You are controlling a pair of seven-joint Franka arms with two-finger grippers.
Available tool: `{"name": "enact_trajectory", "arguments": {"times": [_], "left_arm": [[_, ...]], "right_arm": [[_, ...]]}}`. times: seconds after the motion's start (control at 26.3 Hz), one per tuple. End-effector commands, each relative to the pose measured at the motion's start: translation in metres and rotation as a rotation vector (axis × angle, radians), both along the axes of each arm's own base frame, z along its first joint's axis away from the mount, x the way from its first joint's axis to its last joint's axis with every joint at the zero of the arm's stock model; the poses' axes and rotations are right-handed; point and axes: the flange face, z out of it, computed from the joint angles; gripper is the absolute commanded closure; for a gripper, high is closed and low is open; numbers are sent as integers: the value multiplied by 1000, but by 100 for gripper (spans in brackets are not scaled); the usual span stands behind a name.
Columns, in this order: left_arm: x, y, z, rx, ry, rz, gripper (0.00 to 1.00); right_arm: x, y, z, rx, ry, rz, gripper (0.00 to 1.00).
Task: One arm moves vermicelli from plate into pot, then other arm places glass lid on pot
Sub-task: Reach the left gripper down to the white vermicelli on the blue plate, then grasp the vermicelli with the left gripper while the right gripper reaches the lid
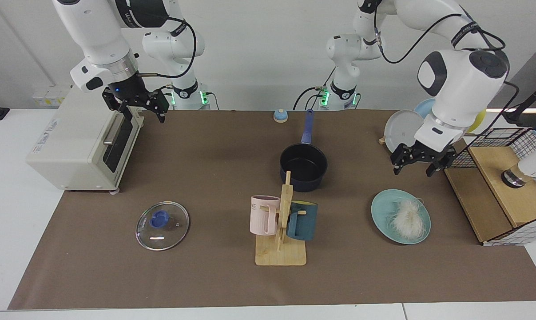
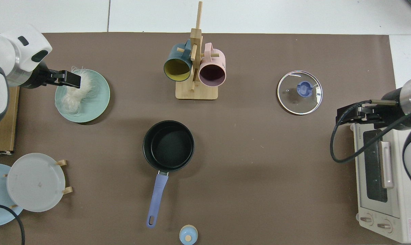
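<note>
The left gripper (image 1: 413, 165), fingers spread, hung above the round teal plate (image 1: 382, 209) bearing fluffy translucent vermicelli (image 1: 405, 218); the right gripper (image 1: 136, 106), likewise spread, waited by the toaster oven (image 1: 72, 142).

Two white jointed arms, the left arm (image 1: 461, 75) and the right arm (image 1: 94, 31), have black joint bands. External black cables loop along each. Bases show green indicator lights. Each wrist carries a silver ring and a black two-finger gripper.
</note>
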Motion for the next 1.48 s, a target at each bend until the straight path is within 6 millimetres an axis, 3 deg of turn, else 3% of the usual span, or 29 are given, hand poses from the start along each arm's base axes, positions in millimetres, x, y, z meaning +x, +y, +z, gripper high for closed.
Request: {"name": "enact_trajectory", "arguments": {"times": [0.0, 0.42, 0.61, 0.76, 0.91, 1.06, 1.25, 1.44], "left_arm": [[25, -1, -25, -4, -32, -51, 0], [47, 17, -90, 12, -33, -59, 0], [52, 22, -119, 14, -18, -56, 0], [50, 29, -139, 37, -22, -67, 0], [42, 31, -170, 53, -37, -69, 0], [39, 44, -180, 65, -57, -51, 0], [36, 44, -188, 66, -56, -49, 0], [32, 44, -200, 66, -71, -50, 0]], "right_arm": [[6, -15, -1, 28, -39, 2, 0], [18, -10, -1, 13, -87, -1, 1], [47, -10, -11, 8, -76, 2, 1], [77, -9, -38, -11, -48, 8, 1], [117, 5, -62, -29, -53, 33, 2], [148, 10, -97, -38, -80, 43, 2], [167, 12, -139, -38, -91, 52, 2], [177, -10, -171, -31, -126, 52, 1]]}}
